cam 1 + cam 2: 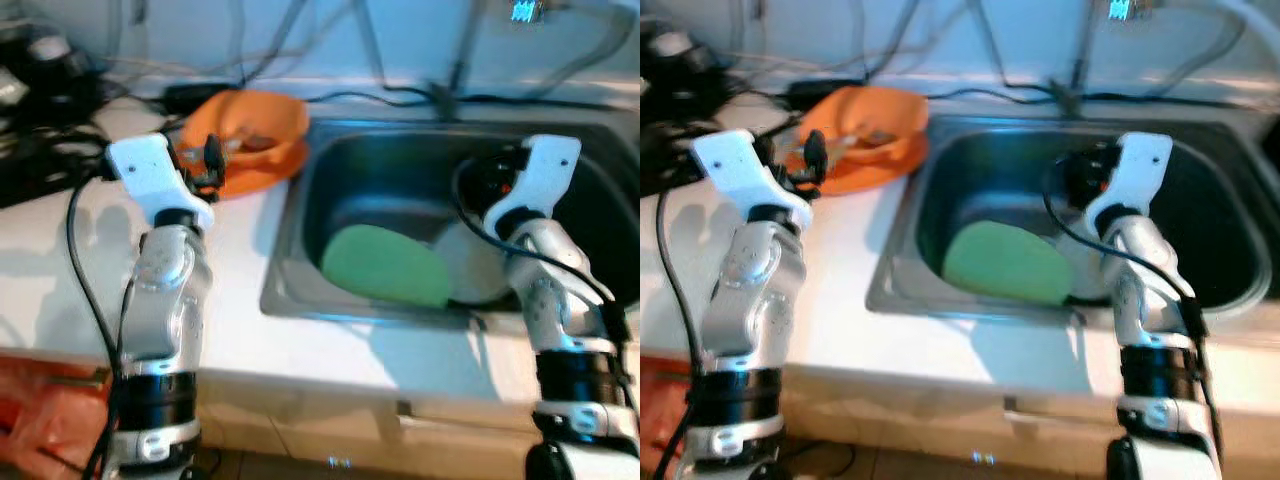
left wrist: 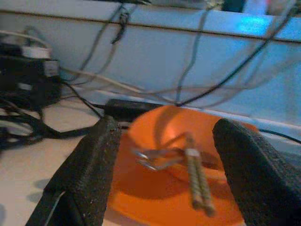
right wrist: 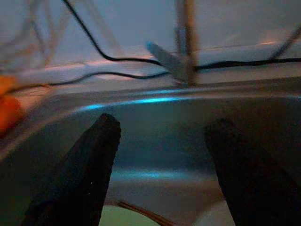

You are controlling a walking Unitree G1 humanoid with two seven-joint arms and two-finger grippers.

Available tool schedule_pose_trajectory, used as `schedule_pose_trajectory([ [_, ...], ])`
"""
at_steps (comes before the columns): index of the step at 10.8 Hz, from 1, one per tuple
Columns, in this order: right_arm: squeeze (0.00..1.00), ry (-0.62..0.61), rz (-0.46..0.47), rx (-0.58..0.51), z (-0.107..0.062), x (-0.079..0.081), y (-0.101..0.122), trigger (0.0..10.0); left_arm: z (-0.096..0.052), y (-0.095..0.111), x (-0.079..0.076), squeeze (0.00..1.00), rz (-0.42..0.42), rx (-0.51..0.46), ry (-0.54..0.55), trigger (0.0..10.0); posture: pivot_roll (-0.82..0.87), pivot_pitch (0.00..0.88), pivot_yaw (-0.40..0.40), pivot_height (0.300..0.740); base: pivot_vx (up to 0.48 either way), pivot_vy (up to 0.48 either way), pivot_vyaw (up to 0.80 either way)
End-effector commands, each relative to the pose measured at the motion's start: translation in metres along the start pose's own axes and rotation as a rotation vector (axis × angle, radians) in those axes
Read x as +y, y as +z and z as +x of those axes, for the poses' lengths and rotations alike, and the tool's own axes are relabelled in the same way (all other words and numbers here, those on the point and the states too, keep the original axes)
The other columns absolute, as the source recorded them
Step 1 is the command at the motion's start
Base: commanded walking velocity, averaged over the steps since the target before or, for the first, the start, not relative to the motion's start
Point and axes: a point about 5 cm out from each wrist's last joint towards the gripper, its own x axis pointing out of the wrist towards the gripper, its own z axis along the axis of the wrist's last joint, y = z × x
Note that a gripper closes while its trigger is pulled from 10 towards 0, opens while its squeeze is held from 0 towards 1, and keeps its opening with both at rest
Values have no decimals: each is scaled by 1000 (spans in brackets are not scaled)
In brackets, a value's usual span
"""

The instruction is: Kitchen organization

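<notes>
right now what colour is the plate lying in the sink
Green; the plate shows best in the left eye view, lying in the steel sink.

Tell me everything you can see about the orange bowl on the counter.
The orange bowl sits upright on the white counter, just left of the steel sink, near the back wall and its cables. It looks like smooth plastic and seems to rest on a matching orange plate. Inside lie metal utensils, one with a pale wooden-looking handle. The left tool hovers open in front of it, not touching.
</notes>
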Motion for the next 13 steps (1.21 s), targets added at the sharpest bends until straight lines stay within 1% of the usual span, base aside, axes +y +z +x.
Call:
schedule_pose_trajectory([
  [1, 0, -28, -1, -16, -1, -7, 2, 10000, -1, 4, -5, 0, -6, -15, -6, 10000, 37, 45, 61, 740, 0, 0, 0],
  [2, 0, 1, -19, -25, -1, -2, 2, 10000, -1, 5, -5, 0, -3, -16, -7, 10000, 37, 46, 60, 740, 0, 0, 0],
  [3, 0, 29, -6, -28, -2, 1, 4, 10000, -1, 5, -5, 0, -4, -13, -3, 10000, 37, 46, 59, 740, 0, 0, 0],
  [4, 0, 8, 15, -27, -2, -2, 4, 10000, -1, 4, -4, 0, -2, -11, 3, 10000, 38, 47, 59, 740, 0, 0, 0],
  [5, 0, -2, -10, -22, -1, -4, 3, 10000, 0, 4, -3, 0, -1, -9, 7, 10000, 38, 47, 58, 740, 0, 0, 0],
  [6, 0, 0, -36, -13, -1, -3, 1, 10000, 1, 4, -2, 0, 1, -8, 14, 10000, 38, 46, 58, 740, 0, 0, 0],
  [7, 0, 40, 2, -27, -1, 3, 1, 10000, 3, 4, 1, 0, 3, -5, 22, 10000, 37, 47, 59, 740, 0, 0, 0],
  [8, 0, 24, 3, -46, -1, 5, 3, 10000, 5, 3, 4, 0, 3, 1, 35, 10000, 35, 49, 60, 740, 0, 0, 0],
  [9, 0, 34, 3, -61, -1, 7, 5, 10000, 8, 1, 6, 0, 1, 20, 47, 10000, 33, 51, 60, 740, 0, 0, 0],
  [10, 0, 36, -33, -80, -2, 8, 8, 10000, 11, -4, 10, 0, -13, 62, 71, 10000, 33, 56, 60, 740, 0, 0, 0],
  [11, 0, 47, -4, -61, -4, 6, 6, 10000, 17, -10, 15, 0, -38, 109, 101, 10000, 33, 67, 61, 740, 0, 0, 0],
  [12, 0, 64, 21, -53, -8, 5, 5, 10000, 23, -13, 20, 0, -61, 136, 126, 10000, 28, 81, 65, 740, 0, 0, 0],
  [13, 0, 70, 24, -54, -10, 6, 5, 10000, 24, -14, 22, 0, -72, 145, 137, 10000, 26, 89, 66, 740, 0, 0, 0],
])
